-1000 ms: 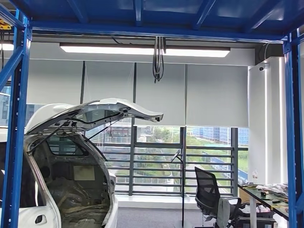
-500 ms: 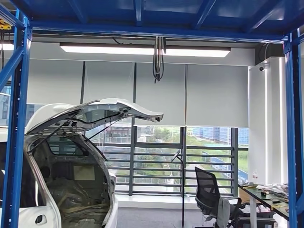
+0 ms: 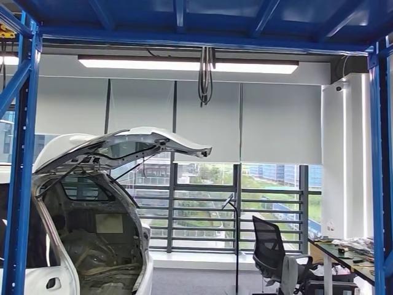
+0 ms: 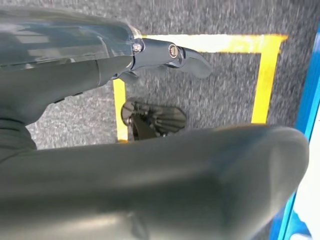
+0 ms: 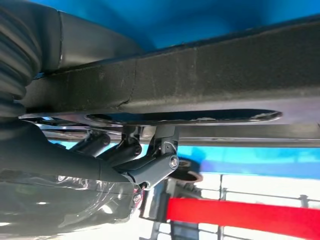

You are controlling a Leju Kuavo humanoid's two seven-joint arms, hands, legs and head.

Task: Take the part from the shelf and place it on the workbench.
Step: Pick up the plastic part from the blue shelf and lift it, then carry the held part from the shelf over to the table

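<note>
In the right wrist view a long dark grey part (image 5: 226,75) with a slotted metal strip along its edge runs across the picture against a blue shelf surface (image 5: 188,15). My right hand (image 5: 151,160) curls its dark fingers (image 5: 166,150) up around the part and grips it. In the left wrist view my left hand (image 4: 158,100) hangs over the grey carpet, one dark finger (image 4: 177,52) stretched out and the thick thumb (image 4: 211,170) apart from it, with nothing held.
The blue shelf frame (image 3: 23,153) rises at both sides of the head view, its beam (image 3: 194,40) overhead. Beyond stand a white car (image 3: 93,233) with raised tailgate, an office chair (image 3: 269,249) and a cluttered desk (image 3: 347,252). Yellow floor tape (image 4: 264,75) marks the carpet.
The head view has shifted very slightly; nothing in the scene has moved.
</note>
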